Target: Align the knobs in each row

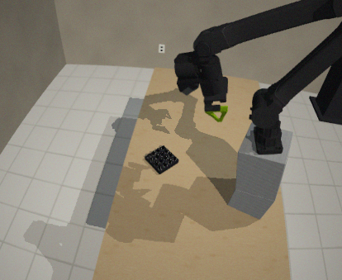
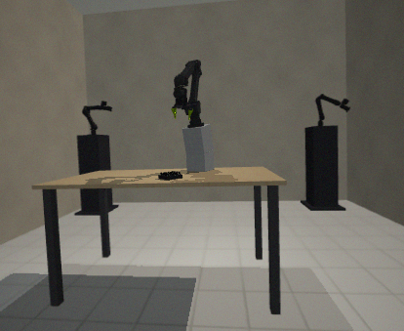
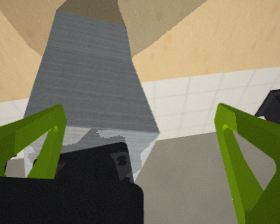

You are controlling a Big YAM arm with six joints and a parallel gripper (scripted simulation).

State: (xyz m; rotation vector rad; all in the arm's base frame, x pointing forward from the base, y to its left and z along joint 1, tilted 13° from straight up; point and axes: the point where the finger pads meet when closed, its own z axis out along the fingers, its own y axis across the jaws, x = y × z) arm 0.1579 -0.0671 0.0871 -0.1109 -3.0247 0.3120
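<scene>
— What do we have nearest the lens?

— In the wrist view, our two green fingers stand at the far left and far right of the frame, spread as wide as they go, with nothing between them. Between and beyond them we see the grey pedestal [image 3: 94, 78] running up the middle-left, and the tan table [image 3: 206, 28] filling the upper part.

— So the gripper is released?

— Yes. In the top view the gripper [image 1: 217, 114] hangs in the upper middle of the frame, well above the table [image 1: 216, 245], jaws apart and gripping nothing. In the exterior view we find the gripper [image 2: 182, 111] high at centre, above the pedestal [image 2: 199, 148].

— And the knob box?

— The knob box [image 1: 162, 158] sits on the wood slightly left of centre in the top view, turned cornerwise to the frame, well apart from the gripper. In the exterior view the knob box [image 2: 170, 175] is a low dark slab on the table [image 2: 128, 180], near the foot of the pedestal on its left. The knobs are too small for us to read their lines or marks, and we cannot tell which side carries the socket.

— Farther back?

— The arm [image 1: 273, 18] reaches from the pedestal [image 1: 263, 175] at the right up into the upper right corner. Behind the table, in the exterior view, two dark stands [image 2: 93, 173] flank the room, and a wall outlet [image 1: 161, 48] shows near the top centre of the top view.
</scene>
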